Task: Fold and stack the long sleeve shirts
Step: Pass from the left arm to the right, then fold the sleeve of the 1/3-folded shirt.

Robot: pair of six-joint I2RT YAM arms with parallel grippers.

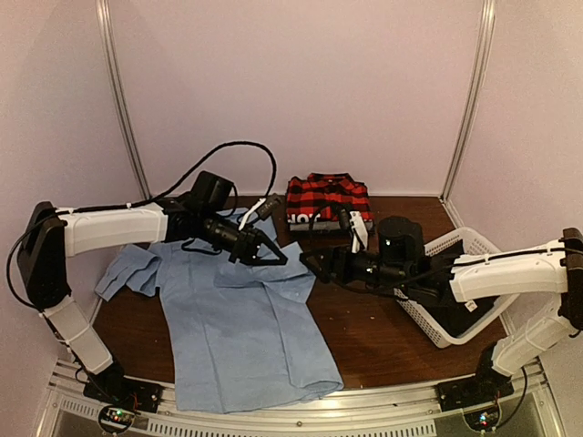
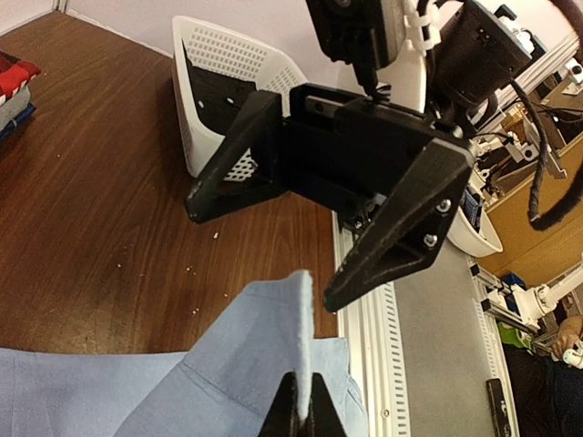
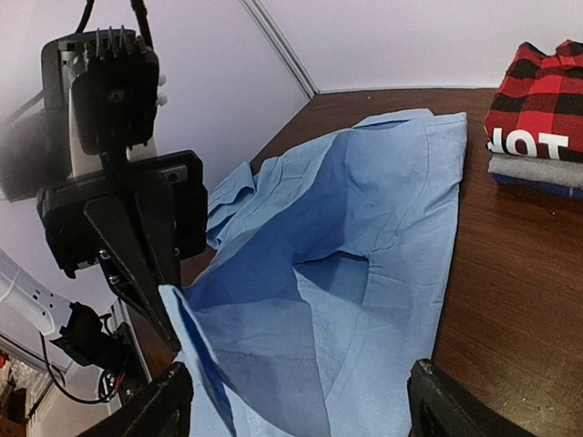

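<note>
The light blue shirt point(image 1: 241, 328) lies spread on the brown table, one sleeve point(image 1: 127, 271) out to the left. My left gripper point(image 1: 276, 257) is shut on a raised edge of the blue shirt point(image 2: 305, 346), the cloth standing up between its tips point(image 2: 303, 414). My right gripper point(image 1: 311, 265) faces it, open, its fingers point(image 2: 401, 228) wide on either side of that lifted edge point(image 3: 187, 337). Seen from the right wrist, blue cloth point(image 3: 383, 209) fills the gap between the right gripper's point(image 3: 301, 414) jaws. The red-and-black plaid shirt point(image 1: 328, 198) sits folded at the back.
A white mesh basket point(image 1: 460, 314) stands at the right, under the right arm. The plaid shirt point(image 3: 537, 91) tops a stack of grey and dark folded cloth point(image 3: 533, 171). Bare table point(image 1: 373, 328) lies between the blue shirt and the basket point(image 2: 228, 82).
</note>
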